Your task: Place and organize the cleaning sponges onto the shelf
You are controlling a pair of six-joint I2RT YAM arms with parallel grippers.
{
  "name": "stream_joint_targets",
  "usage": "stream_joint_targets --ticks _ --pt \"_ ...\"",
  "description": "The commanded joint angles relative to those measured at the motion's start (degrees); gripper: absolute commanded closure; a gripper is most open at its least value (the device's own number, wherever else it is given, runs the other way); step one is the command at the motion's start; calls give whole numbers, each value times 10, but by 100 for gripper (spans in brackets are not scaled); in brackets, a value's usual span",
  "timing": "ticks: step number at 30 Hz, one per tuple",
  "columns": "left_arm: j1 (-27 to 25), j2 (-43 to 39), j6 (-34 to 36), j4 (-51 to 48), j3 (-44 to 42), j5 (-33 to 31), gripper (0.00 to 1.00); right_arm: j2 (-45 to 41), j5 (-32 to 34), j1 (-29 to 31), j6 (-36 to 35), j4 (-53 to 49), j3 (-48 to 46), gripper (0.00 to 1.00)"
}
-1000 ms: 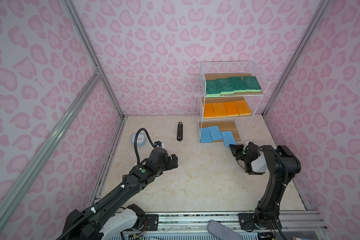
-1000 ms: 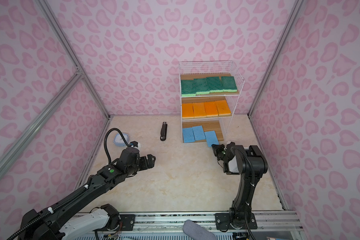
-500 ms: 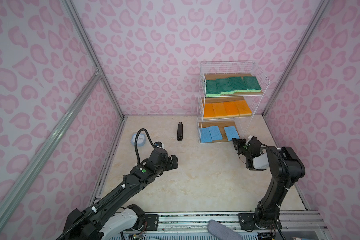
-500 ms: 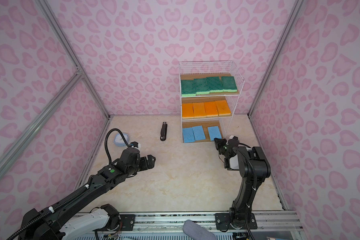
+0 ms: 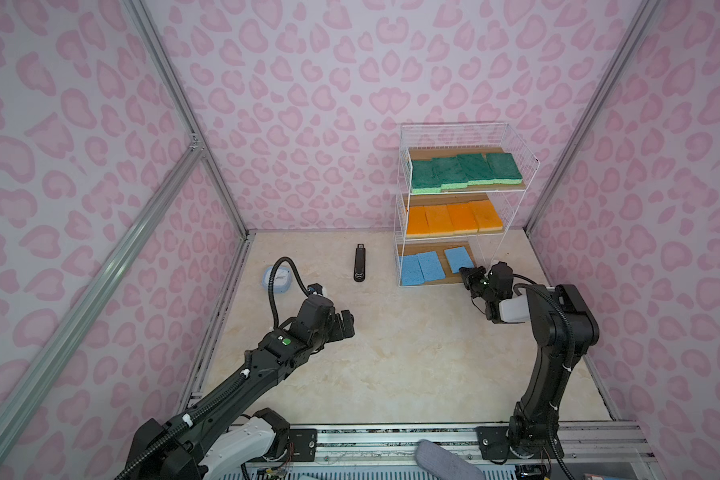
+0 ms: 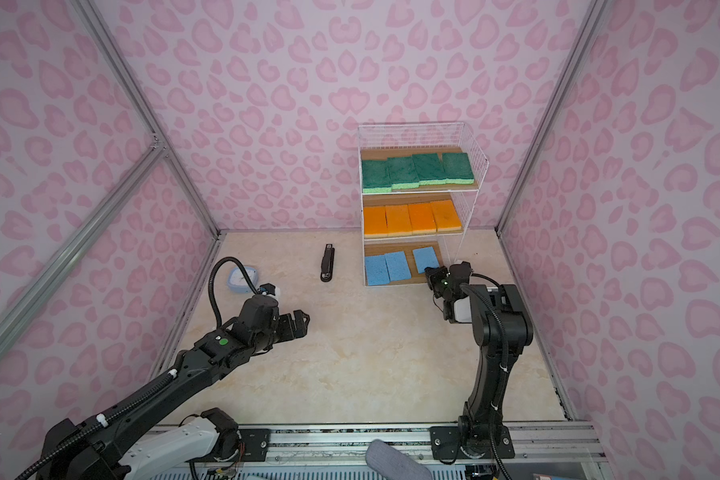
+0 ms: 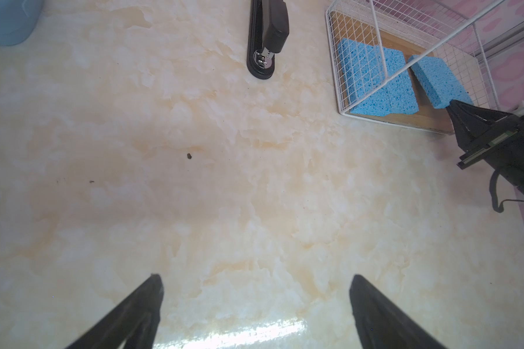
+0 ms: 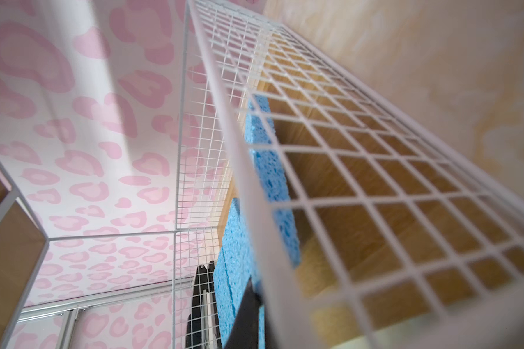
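Observation:
The shelf [image 5: 404,183] [image 6: 468,208], a white wire rack, stands at the back right. Several green sponges [image 5: 466,170] fill its top board and several orange ones [image 5: 454,218] the middle board. Two light-blue sponges [image 5: 420,268] lie side by side on the bottom board. A third blue sponge [image 5: 459,258] [image 7: 439,81] rests tilted on that board, its near corner pinched in my shut right gripper [image 5: 467,272] [image 8: 254,299] at the rack's front right. My left gripper [image 5: 348,324] [image 7: 256,276] hovers open and empty over the floor.
A black stapler [image 5: 359,264] [image 7: 268,36] lies on the floor left of the shelf. A small light-blue device [image 5: 278,279] sits near the left wall. Pink patterned walls close in the marble floor [image 5: 412,353] on three sides.
My right gripper has moved the blue sponge from over the front edge of the bottom board further back onto it. The left arm has stayed still.

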Motion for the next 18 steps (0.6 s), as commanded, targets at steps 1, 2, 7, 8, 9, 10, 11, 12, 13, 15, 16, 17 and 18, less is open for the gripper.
stream_joint_targets --ticks 1,2,7,8,9,10,11,12,13,15,16,17,18 --pt "2 0 6 -5 4 -4 3 16 -18 7 -34 -35 15 93" --pt "2 1 6 -5 6 -4 3 21 -21 10 -37 -38 18 93" --pt "2 10 6 -4 14 -1 3 37 -27 14 -35 -25 16 92" --pt "2 10 6 -4 15 -1 3 39 -29 15 -34 -22 15 92" --pt "3 11 6 -4 15 -1 3 39 -32 17 -35 -20 15 92" --pt "3 11 6 -4 16 -1 3 39 -34 18 -35 -19 14 92" --pt "3 10 5 -5 16 0 3 38 -37 18 -35 -18 12 92" --pt "3 9 5 -5 15 0 3 36 -40 18 -37 -15 12 92" --pt "3 9 5 -5 15 0 3 35 -43 19 -35 -12 11 92" --pt "3 7 3 -5 14 -2 3 31 -49 22 -35 -7 7 92" --pt "3 7 3 -5 13 -1 3 28 -49 23 -35 -5 4 91" --pt "3 7 2 -5 12 -2 3 25 -49 25 -36 -3 2 91" --pt "3 7 2 -5 12 -2 3 21 -48 27 -35 -1 0 91"
